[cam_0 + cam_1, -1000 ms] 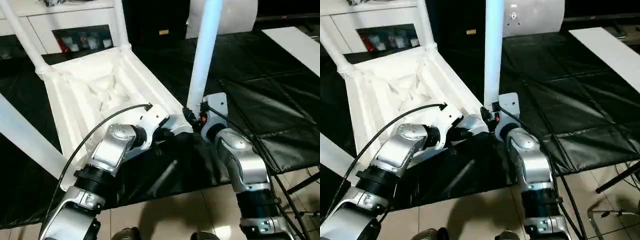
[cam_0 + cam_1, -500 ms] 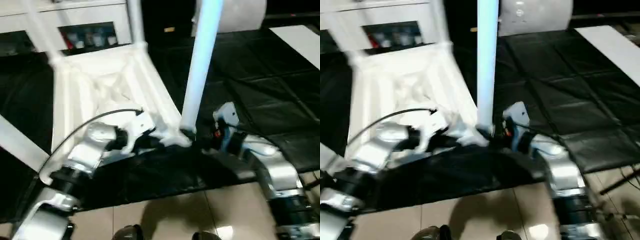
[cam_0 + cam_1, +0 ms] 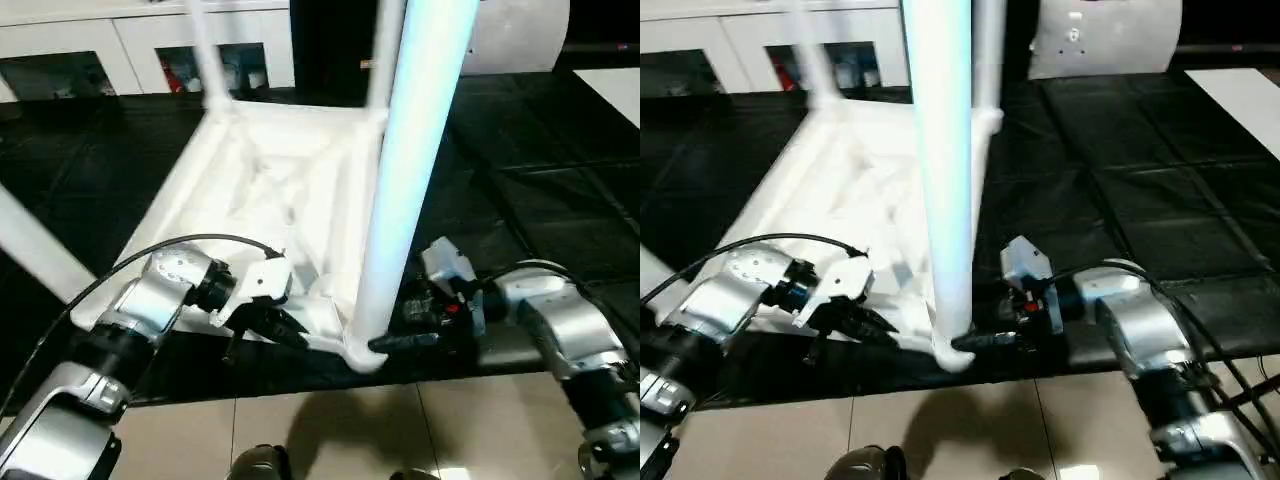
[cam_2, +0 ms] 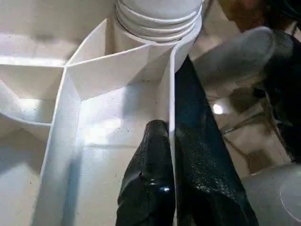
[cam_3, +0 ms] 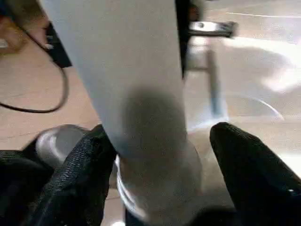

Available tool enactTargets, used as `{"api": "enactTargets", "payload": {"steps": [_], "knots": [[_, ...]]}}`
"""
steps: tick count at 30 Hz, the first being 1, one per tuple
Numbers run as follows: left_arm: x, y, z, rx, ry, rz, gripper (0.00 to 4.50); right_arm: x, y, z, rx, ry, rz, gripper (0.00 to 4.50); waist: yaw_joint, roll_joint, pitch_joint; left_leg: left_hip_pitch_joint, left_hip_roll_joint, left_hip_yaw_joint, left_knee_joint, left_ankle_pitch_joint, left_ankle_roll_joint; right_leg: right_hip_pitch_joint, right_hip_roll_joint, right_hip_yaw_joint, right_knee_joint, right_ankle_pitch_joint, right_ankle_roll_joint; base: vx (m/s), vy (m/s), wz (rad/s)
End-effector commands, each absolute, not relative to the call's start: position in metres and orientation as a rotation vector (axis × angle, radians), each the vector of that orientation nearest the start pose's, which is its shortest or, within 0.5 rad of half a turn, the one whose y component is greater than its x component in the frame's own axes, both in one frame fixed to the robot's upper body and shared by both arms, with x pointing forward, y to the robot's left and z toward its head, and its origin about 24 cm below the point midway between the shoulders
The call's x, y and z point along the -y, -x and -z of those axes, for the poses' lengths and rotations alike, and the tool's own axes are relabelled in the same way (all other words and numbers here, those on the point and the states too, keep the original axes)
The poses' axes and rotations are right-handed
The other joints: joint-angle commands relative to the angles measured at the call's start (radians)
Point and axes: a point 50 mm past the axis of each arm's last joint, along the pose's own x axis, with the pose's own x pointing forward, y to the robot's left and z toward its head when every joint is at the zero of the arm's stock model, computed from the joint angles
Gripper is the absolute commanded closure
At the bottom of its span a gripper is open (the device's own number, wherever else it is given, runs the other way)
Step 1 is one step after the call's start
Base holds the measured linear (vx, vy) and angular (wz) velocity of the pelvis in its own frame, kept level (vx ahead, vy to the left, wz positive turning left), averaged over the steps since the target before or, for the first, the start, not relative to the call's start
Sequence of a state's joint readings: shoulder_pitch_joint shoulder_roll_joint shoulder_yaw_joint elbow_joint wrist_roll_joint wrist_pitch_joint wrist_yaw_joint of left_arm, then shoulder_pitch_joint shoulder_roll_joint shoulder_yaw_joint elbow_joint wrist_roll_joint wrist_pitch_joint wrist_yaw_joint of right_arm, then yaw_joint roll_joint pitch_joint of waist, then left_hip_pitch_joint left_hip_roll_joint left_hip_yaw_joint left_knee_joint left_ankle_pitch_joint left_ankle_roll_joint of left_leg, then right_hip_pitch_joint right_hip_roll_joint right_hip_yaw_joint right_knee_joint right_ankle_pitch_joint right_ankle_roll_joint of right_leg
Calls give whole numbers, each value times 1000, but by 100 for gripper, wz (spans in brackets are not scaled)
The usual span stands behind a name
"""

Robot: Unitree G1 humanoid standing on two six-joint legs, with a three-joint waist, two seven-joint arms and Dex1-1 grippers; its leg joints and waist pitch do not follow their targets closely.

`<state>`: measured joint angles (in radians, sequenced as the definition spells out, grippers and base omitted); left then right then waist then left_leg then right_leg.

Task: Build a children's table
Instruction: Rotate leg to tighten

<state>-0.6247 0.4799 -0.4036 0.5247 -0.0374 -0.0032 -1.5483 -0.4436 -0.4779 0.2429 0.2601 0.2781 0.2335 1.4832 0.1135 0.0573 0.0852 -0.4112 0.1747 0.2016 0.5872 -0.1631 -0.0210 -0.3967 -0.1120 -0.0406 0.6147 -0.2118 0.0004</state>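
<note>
1. The children's table point(image 3: 270, 190) lies upside down on a black-covered work table point(image 3: 540, 190), its legs pointing up.
2. The left end effector point(image 3: 285, 328) is pinched closed on the raised rim point(image 4: 171, 94) of the top, one finger on each side of the thin wall.
3. The right end effector point(image 3: 400, 341) sits at the base of the near leg point(image 3: 410, 160), by the corner socket; its fingers point(image 5: 249, 174) stand spread on either side of the leg, and contact is unclear.
4. A white cabinet point(image 3: 120, 45) stands behind.
</note>
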Motion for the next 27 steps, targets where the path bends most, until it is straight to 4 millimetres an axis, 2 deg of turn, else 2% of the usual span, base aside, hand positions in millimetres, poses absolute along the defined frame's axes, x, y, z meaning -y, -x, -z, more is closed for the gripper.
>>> {"api": "enactTargets", "payload": {"steps": [1,8,15,18,19,22,23,24,25,26,27], "knots": [[-127,-297,-76,-463,-572,1848,450,140,-278,-82,-337,124,-1692,144,-11,-7,-68,42,59,-21,-74,-217,61,31,-39,28,-60,-64,-292,0,0,0],[-129,-299,-75,-474,-586,1850,450,137,-275,-79,-403,93,-1771,197,-9,-8,-74,37,56,-21,-67,-162,84,35,-40,26,-53,0,-302,0,0,0],[-134,-300,-74,-477,-557,1824,450,136,-274,-79,-407,46,-1773,224,-10,-8,-72,40,58,-21,-71,-198,63,34,-40,27,-57,-59,-297,0,0,0],[-138,-302,-74,-459,-505,1728,450,133,-274,-81,-379,-12,-1679,226,-8,-8,-71,39,59,-21,-74,-193,62,34,-40,28,-56,-54,-295,0,0,0],[-140,-304,-74,-459,-484,1648,450,130,-273,-78,-361,-7,-1600,227,-10,-8,-71,38,57,-21,-73,-201,59,33,-40,28,-57,-70,-293,0,0,0],[-141,-306,-73,-459,-455,1547,450,128,-273,-73,-343,19,-1497,230,-15,-10,-68,38,58,-22,-80,-229,33,30,-40,31,-63,-125,-271,0,0,0],[-136,-307,-74,-441,-421,1470,450,123,-274,-68,-340,14,-1377,231,-20,-16,-68,39,58,-22,-81,-244,25,31,-41,31,-67,-157,-263,0,0,0],[-131,-308,-75,-426,-391,1412,450,119,-276,-64,-337,8,-1285,232,-27,-10,-65,32,55,-26,-83,-232,15,31,-42,31,-63,-156,-255,0,0,0],[-131,-308,-75,-426,-391,1412,450,119,-276,-64,-337,8,-1285,232,-35,-11,-65,29,56,-26,-88,-234,9,34,-40,32,-64,-157,-247,0,0,0],[-125,-310,-76,-410,-352,1348,450,114,-278,-60,-333,2,-1188,233,-55,-14,-64,31,52,-27,-89,-260,-7,32,-38,29,-69,-192,-239,0,0,0],[-115,-311,-76,-396,-318,1283,450,106,-282,-58,-327,-27,-1077,234,-61,-10,-61,30,50,-28,-89,-271,-12,31,-39,29,-72,-210,-236,0,0,0]]}}
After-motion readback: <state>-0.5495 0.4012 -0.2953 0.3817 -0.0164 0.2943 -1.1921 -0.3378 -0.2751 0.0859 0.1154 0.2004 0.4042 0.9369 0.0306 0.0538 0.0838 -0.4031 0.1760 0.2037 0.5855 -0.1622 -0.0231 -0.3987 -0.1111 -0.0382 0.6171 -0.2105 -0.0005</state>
